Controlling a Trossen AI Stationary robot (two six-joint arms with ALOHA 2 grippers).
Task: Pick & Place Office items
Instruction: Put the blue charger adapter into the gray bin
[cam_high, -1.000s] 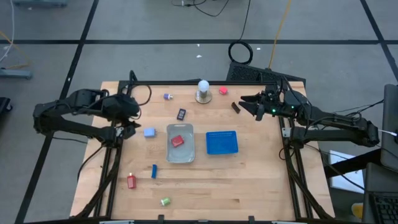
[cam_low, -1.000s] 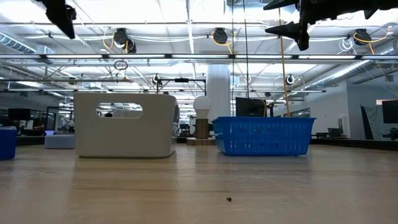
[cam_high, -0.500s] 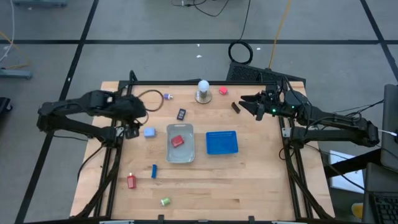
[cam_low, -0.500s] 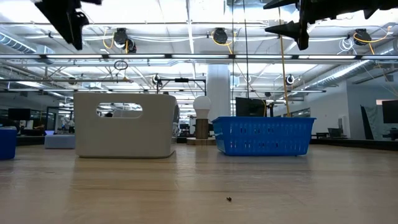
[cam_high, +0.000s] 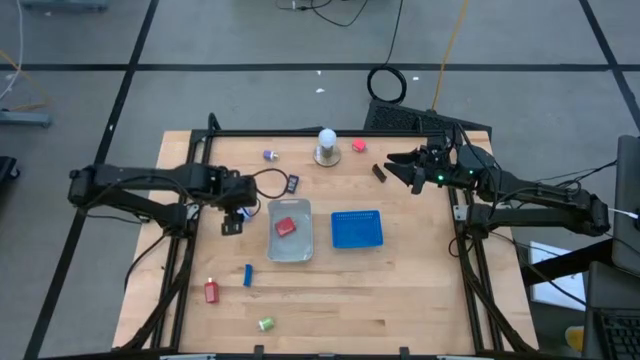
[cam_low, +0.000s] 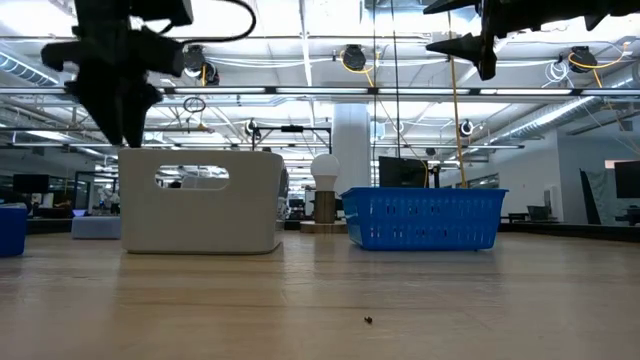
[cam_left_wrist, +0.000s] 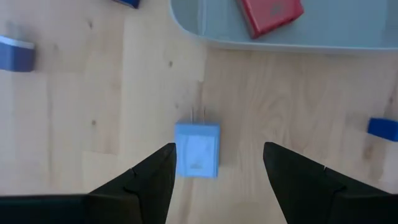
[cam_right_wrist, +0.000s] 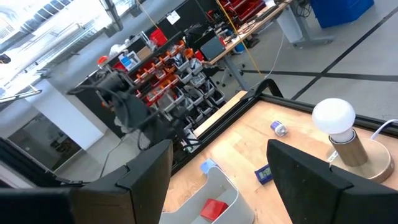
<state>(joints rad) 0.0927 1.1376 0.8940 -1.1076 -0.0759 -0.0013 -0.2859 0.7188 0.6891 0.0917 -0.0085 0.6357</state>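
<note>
My left gripper (cam_high: 232, 215) (cam_left_wrist: 214, 174) is open and points down over the table, just left of the clear tray (cam_high: 303, 250). Its fingers are still well above a light blue block (cam_left_wrist: 197, 150) without touching it; the block lies flat on the wood. In the high view the gripper hides the block. A red item (cam_high: 285, 226) lies in the clear tray. My right gripper (cam_high: 392, 163) (cam_low: 470, 45) waits open, high above the far right part of the table. Other small items lie scattered: purple (cam_high: 269, 155), black (cam_high: 292, 183), red (cam_high: 358, 146), dark (cam_high: 379, 171).
A blue basket (cam_high: 357, 229) sits right of the clear tray. A white ball on a round base (cam_high: 326, 145) stands near the far edge. A blue stick (cam_high: 248, 275), a red item (cam_high: 211, 291) and a green one (cam_high: 265, 323) lie toward the near left corner.
My left gripper has come down. It now hangs over the light blue block, which has stayed where it was. My right arm has kept still.
</note>
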